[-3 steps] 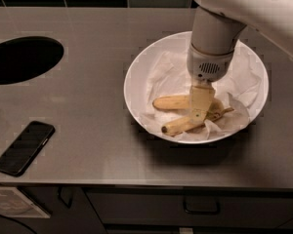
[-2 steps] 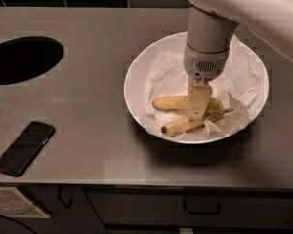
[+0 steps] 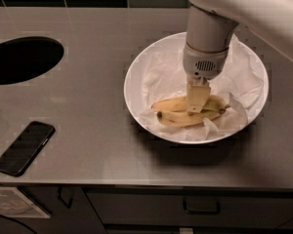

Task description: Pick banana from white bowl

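Observation:
The white bowl (image 3: 136,67) stands on the grey counter, lined with crumpled white paper (image 3: 161,72). Two bananas lie side by side in its front half. The banana (image 3: 170,104) is the upper, plumper one with a pointed left end. The slimmer banana (image 3: 183,119) with a dark left tip lies just in front of it. My gripper (image 3: 198,106) hangs straight down from the white arm (image 3: 207,33) and reaches onto the middle of both bananas, hiding that part of them.
A black phone (image 3: 24,147) lies at the counter's front left. A round dark hole (image 3: 22,60) is cut into the counter at the left. Dark tiles run along the back. A drawer handle (image 3: 201,209) shows below the front edge.
The slimmer banana's dark-tipped end has swung up against the plumper banana, so the two now lie close together. The arm has shifted slightly to the left.

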`<state>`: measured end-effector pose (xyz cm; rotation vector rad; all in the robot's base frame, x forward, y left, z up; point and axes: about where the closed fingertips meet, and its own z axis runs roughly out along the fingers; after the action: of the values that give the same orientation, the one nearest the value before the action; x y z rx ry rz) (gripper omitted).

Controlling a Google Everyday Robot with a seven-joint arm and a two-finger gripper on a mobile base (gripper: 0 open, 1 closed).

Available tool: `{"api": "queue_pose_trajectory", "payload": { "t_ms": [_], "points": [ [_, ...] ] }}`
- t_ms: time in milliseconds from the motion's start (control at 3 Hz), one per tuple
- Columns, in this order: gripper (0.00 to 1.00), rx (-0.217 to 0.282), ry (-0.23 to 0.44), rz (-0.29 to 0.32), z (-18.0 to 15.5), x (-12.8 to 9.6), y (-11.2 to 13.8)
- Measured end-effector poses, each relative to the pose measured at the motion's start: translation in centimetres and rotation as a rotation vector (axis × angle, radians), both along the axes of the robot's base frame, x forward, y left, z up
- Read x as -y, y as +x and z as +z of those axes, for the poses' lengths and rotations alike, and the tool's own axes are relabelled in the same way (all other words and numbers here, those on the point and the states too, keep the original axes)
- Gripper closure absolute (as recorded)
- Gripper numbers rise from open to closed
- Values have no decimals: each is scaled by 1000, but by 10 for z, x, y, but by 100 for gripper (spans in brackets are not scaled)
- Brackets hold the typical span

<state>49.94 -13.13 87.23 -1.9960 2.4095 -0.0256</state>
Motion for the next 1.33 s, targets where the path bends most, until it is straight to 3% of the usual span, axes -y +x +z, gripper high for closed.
{"api": "queue_pose_trajectory", "payload": {
  "t_ms": [333, 667, 1333],
  "points": [
    [100, 0, 0, 0, 0, 0, 0],
    [100, 38, 30, -1, 4, -1, 3],
    [100, 240, 152, 39, 48, 1, -32]
  ]
}}
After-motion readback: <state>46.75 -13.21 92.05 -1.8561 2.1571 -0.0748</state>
